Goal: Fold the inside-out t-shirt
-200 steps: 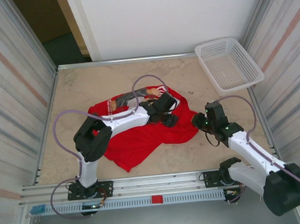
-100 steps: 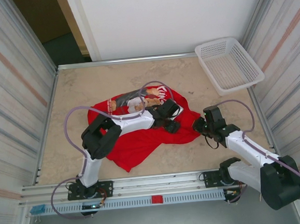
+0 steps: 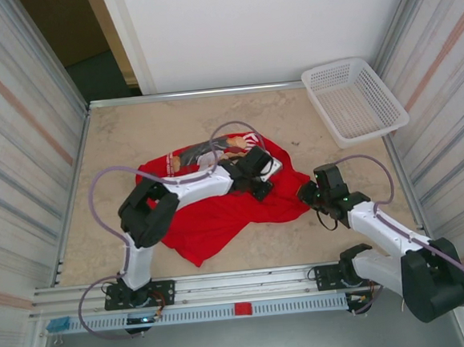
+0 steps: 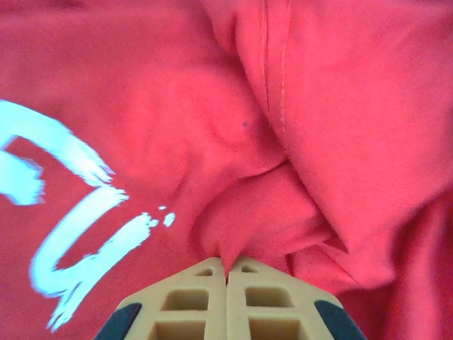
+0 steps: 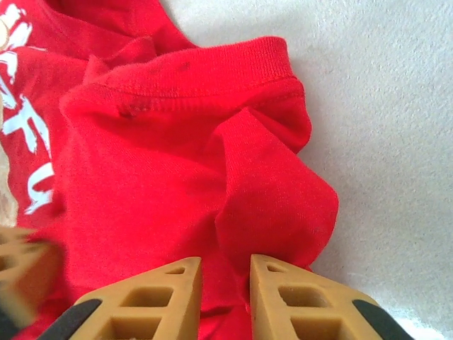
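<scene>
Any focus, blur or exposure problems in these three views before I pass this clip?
Left wrist: the t-shirt sits so close that the weave is soft, and its white print glares bluish. Right wrist: the ribbed hem is sharp, but a tan shape at the lower left corner is smeared by blur; the table looks washed out. Top external: evenly lit, no glare.

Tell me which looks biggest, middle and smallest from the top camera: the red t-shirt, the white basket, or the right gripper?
1. red t-shirt, it covers the most space.
2. white basket, clearly smaller than the shirt.
3. right gripper, smallest by far.
</scene>
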